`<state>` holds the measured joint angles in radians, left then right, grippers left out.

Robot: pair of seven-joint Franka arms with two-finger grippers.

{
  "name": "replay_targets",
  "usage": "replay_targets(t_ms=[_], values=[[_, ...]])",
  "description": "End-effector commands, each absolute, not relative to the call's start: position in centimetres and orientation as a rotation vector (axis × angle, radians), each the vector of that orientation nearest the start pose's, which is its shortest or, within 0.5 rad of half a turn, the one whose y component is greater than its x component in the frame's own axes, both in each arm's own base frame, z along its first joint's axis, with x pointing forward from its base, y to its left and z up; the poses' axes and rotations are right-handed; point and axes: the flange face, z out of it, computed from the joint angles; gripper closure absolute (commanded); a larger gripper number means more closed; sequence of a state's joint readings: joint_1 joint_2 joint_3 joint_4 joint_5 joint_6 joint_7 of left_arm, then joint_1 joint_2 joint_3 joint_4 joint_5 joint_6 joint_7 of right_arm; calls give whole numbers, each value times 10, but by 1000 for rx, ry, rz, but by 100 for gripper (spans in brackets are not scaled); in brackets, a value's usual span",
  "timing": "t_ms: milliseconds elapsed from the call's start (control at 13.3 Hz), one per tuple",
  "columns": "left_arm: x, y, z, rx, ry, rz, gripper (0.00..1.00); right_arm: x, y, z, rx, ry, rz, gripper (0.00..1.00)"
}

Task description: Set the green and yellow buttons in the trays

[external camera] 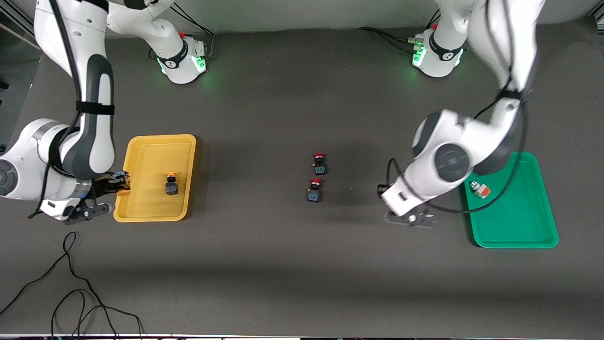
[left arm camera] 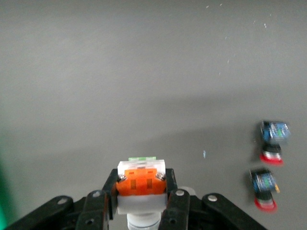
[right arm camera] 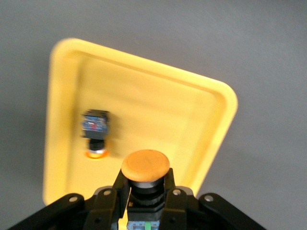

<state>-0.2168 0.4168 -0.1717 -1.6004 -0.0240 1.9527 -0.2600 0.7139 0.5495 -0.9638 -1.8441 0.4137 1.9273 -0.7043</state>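
Note:
My right gripper is shut on a dark-bodied button with an orange-yellow cap, over the rim of the yellow tray at the right arm's end. A second yellow-capped button lies in that tray, and it also shows in the right wrist view. My left gripper is shut on a white-bodied button with an orange patch, high over bare table beside the green tray. Another white-bodied button lies in the green tray.
Two dark switches with red caps lie mid-table, one nearer the front camera; both show in the left wrist view. Black cables trail at the front edge near the right arm's end.

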Motion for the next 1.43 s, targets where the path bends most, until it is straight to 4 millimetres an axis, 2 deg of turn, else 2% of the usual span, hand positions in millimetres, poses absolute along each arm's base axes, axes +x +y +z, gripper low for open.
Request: replay_targets(t_ms=[0, 75, 226, 376, 451, 602, 677, 752, 978, 1053, 1128, 1279, 1354], values=[[609, -182, 426, -3187, 110, 267, 100, 575, -95, 279, -3077, -471, 286, 100], [613, -138, 432, -3183, 125, 319, 100, 564, -98, 262, -3064, -408, 250, 100], [616, -39, 436, -3185, 152, 396, 100, 558, -93, 237, -3036, -387, 215, 100], [616, 53, 430, -3139, 188, 391, 100, 558, -86, 226, -3033, -382, 224, 100], [616, 89, 426, -3125, 185, 376, 100, 558, -86, 225, -3031, -380, 228, 100], [615, 139, 403, -3119, 179, 335, 100, 558, -85, 224, -3028, -382, 232, 100], [616, 154, 381, -3117, 199, 319, 100, 557, -85, 224, -3028, -378, 234, 41], [616, 165, 353, -3125, 202, 295, 100, 557, -85, 226, -3023, -375, 228, 0], [616, 180, 266, -3092, 250, 208, 100, 559, -84, 231, -3014, -371, 216, 0], [619, 181, 246, -3096, 248, 192, 100, 561, -83, 237, -3008, -357, 202, 0], [621, 179, 231, -3102, 242, 181, 100, 563, -80, 250, -2971, -349, 198, 0], [621, 185, 207, -3108, 229, 161, 100, 584, -79, 301, -2928, -286, 166, 0], [622, 186, 206, -3108, 222, 154, 91, 591, -81, 325, -2912, -238, 185, 0]])
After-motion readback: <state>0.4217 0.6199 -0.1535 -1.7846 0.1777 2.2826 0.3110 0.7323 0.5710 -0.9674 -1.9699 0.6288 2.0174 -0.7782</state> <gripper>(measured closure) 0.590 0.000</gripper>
